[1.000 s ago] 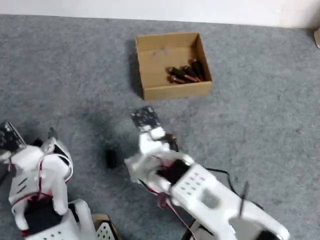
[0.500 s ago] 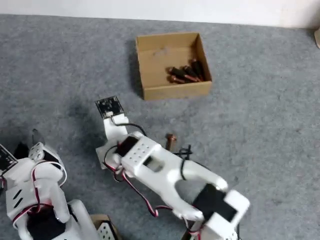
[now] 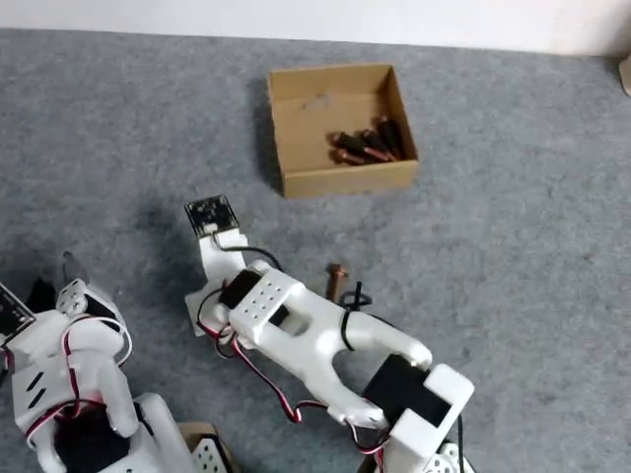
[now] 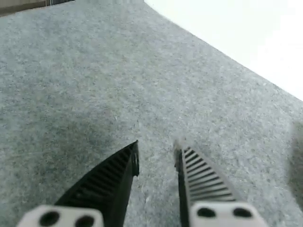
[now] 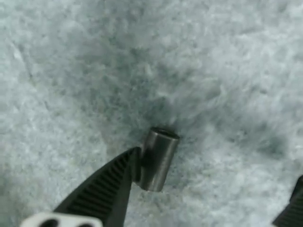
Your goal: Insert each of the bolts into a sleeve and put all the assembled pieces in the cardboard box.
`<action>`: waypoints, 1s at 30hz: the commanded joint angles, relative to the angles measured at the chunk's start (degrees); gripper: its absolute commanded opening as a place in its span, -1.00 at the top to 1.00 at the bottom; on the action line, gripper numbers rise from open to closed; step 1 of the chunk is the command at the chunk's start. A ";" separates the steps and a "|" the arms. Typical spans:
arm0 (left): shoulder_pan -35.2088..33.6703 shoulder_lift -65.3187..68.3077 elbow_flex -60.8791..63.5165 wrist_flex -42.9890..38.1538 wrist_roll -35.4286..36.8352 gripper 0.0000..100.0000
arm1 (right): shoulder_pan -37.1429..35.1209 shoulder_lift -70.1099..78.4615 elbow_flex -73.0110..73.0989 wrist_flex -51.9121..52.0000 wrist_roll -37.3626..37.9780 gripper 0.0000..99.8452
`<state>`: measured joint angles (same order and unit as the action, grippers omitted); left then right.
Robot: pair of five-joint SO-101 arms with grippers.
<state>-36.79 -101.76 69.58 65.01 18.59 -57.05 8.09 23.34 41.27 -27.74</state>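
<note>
A short dark sleeve [image 5: 158, 158] lies on the grey carpet between my right gripper's [image 5: 218, 170] open fingers; one black fingertip [image 5: 118, 177] touches its side, while the other stands well off. In the high view my right arm [image 3: 276, 315] reaches across the carpet to the left and covers that sleeve. A copper-coloured bolt [image 3: 337, 279] lies loose just beside that arm. The cardboard box [image 3: 296, 182] at the back holds several assembled pieces [image 3: 367, 144]. My left gripper [image 4: 156, 153] hovers open over bare carpet at the near left [image 3: 54, 281], with nothing in it.
Grey carpet covers the table up to a white wall at the far edge. Red and black cables [image 3: 256, 370] hang along the right arm. Open carpet lies right of the box and the bolt.
My right arm swung left, away from the bolt, and came down over the sleeve, then settled. The left arm drew back a little toward the near left.
</note>
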 commanded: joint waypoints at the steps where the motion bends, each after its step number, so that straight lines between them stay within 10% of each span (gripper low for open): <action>1: -0.40 -0.22 -0.31 -1.05 0.18 0.72 | -0.66 -0.31 -1.80 -1.19 -0.62 0.11; 26: -0.40 -0.66 -0.31 -0.88 0.18 0.72 | -2.07 12.09 -10.51 2.51 -0.70 0.12; 30: -0.40 -0.66 -0.31 -0.88 0.18 0.72 | -1.80 12.09 -10.51 2.59 -0.70 0.38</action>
<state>-36.79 -101.85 69.58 65.01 18.59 -59.78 20.04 14.46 43.74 -27.82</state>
